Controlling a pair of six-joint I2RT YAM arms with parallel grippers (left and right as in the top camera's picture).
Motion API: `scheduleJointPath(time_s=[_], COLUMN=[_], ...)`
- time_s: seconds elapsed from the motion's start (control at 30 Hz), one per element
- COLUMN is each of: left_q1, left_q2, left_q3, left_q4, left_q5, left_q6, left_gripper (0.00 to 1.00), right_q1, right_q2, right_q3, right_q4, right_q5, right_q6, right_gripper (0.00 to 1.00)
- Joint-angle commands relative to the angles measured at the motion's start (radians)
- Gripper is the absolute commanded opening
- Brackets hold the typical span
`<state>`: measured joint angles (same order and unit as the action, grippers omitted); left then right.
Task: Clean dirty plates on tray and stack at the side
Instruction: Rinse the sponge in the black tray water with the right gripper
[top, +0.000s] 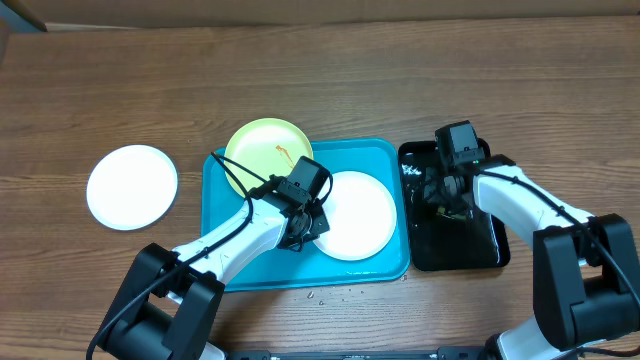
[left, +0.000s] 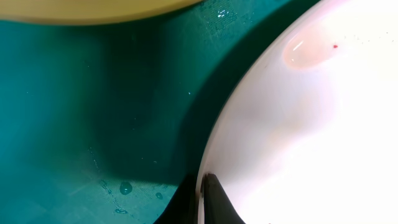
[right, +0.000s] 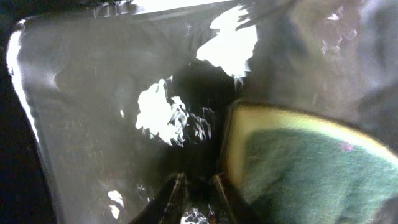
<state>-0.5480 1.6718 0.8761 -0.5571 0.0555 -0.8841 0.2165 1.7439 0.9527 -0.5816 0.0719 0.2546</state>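
Observation:
The turquoise tray (top: 240, 262) holds a white plate (top: 362, 215) on its right side and a pale yellow-green plate (top: 262, 150) with an orange smear at its back left corner. My left gripper (top: 300, 228) is shut on the white plate's left rim. In the left wrist view the fingers (left: 204, 186) pinch the rim of this plate (left: 311, 124), which has a faint pink-orange smear near its edge. A second white plate (top: 132, 187) lies on the table to the left. My right gripper (top: 445, 195) is down in the black tray, its fingers (right: 199, 190) close together beside a sponge (right: 305, 168).
The black glossy tray (top: 460, 250) stands right of the turquoise tray and holds water (right: 81, 124). The sponge is yellow with a green scrub face. Water drops lie on the turquoise tray floor (left: 93, 112) and on the table in front of it.

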Motion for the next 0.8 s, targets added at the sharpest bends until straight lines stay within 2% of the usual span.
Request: scheduleJointPath(time_s=[0.0, 0.13, 0.2, 0.33, 0.37, 0.47, 0.53, 0.63, 0.77], left_q1=[-0.002, -0.002, -0.002, -0.002, -0.002, -0.002, -0.002, -0.002, -0.002], left_q2=[0.030, 0.030, 0.030, 0.030, 0.030, 0.030, 0.030, 0.030, 0.030], left_q3=[-0.027, -0.027, -0.027, -0.027, -0.027, -0.027, -0.027, -0.027, -0.027], left_q4=[-0.014, -0.014, -0.014, -0.014, -0.015, -0.014, -0.014, -0.014, -0.014], left_q5=[-0.034, -0.034, -0.034, -0.034, -0.034, -0.034, -0.034, -0.034, -0.033], left_q6=[0.024, 0.024, 0.024, 0.024, 0.024, 0.024, 0.024, 0.024, 0.024], left_gripper=[0.04, 0.04, 0.04, 0.04, 0.04, 0.04, 0.04, 0.04, 0.04], right_q1=[-0.004, -0.004, -0.004, -0.005, -0.005, -0.005, -0.005, -0.005, -0.005], right_q2=[-0.040, -0.079, -0.086, -0.084, -0.083, -0.083, -0.083, -0.083, -0.081], right_q3=[0.121, 0.248, 0.269, 0.258, 0.245, 0.201, 0.159, 0.084, -0.044], right_q4=[-0.103, -0.244, -0.280, -0.345, -0.358, -0.365, -0.356, -0.307, -0.159], right_q5=[-0.007, -0.006, -0.006, -0.007, -0.007, -0.007, -0.007, -0.007, -0.007], right_q6=[0.003, 0.003, 0.003, 0.008, 0.013, 0.055, 0.066, 0.069, 0.077], right_gripper=[0.31, 0.33, 0.37, 0.37, 0.35, 0.11, 0.04, 0.04, 0.04])
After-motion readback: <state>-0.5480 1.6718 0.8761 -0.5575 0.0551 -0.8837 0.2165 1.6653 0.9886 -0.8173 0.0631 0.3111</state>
